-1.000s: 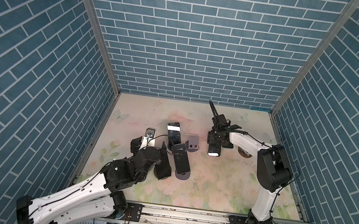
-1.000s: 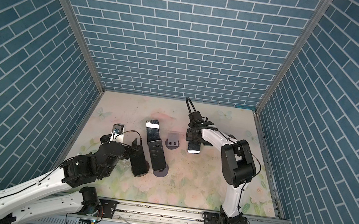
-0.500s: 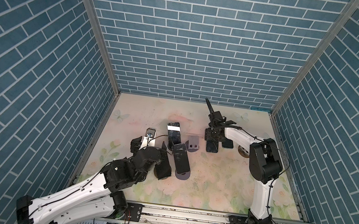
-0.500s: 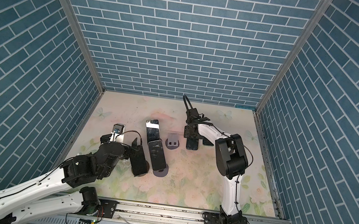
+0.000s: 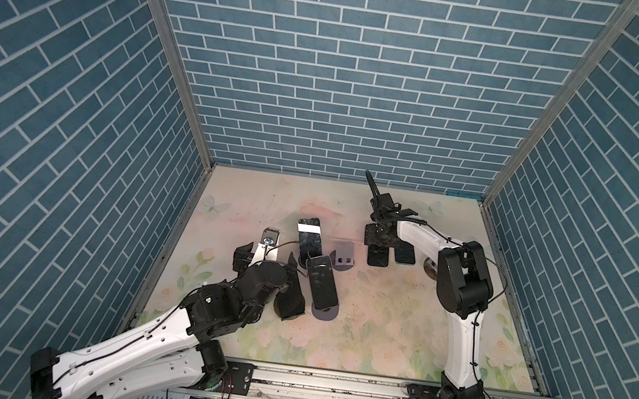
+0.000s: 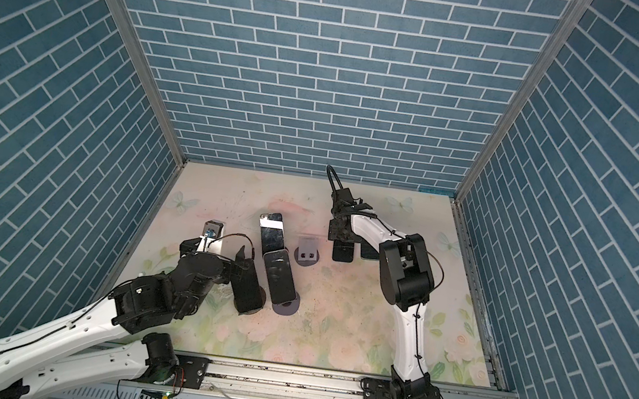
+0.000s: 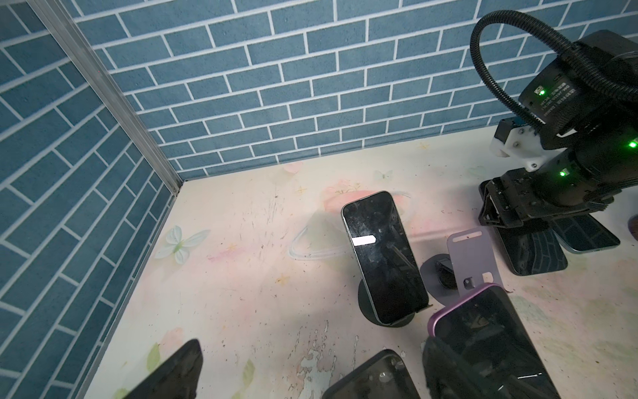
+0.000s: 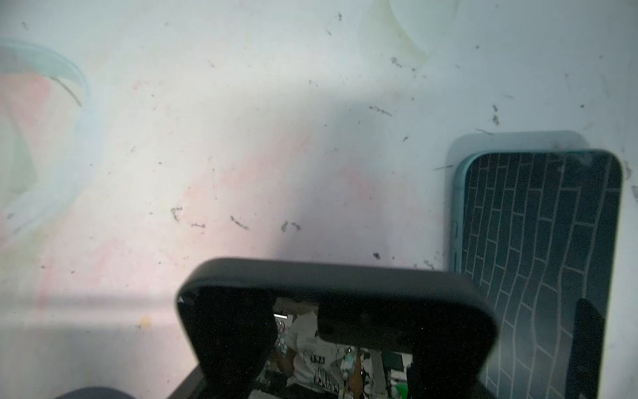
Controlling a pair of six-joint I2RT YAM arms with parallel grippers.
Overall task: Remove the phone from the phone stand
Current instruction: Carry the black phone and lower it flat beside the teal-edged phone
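My right gripper [image 5: 377, 237] [image 8: 341, 352] is shut on the top end of a black-cased phone [image 5: 378, 256] [image 8: 331, 279]. The phone lies low over the table, beside a teal phone [image 5: 405, 255] [image 8: 538, 241]. An empty purple phone stand [image 5: 344, 256] [image 7: 473, 255] stands left of it. My left gripper [image 5: 268, 256] [image 7: 310, 371] is open, with the top corner of a dark phone [image 7: 373, 378] showing between its fingers. To one side a purple-cased phone [image 5: 322, 289] [image 7: 483, 345] leans on a round-based stand.
Another dark phone [image 5: 309, 238] [image 7: 379, 255] leans on a dark round stand behind the left gripper. Blue brick walls [image 5: 345, 86] close in the floral table [image 5: 375, 333] on three sides. A small round brown object [image 5: 430, 270] lies by the right arm.
The right arm's elbow has swung left and the held phone has tipped flatter, its bright glare gone. The left arm has not moved.
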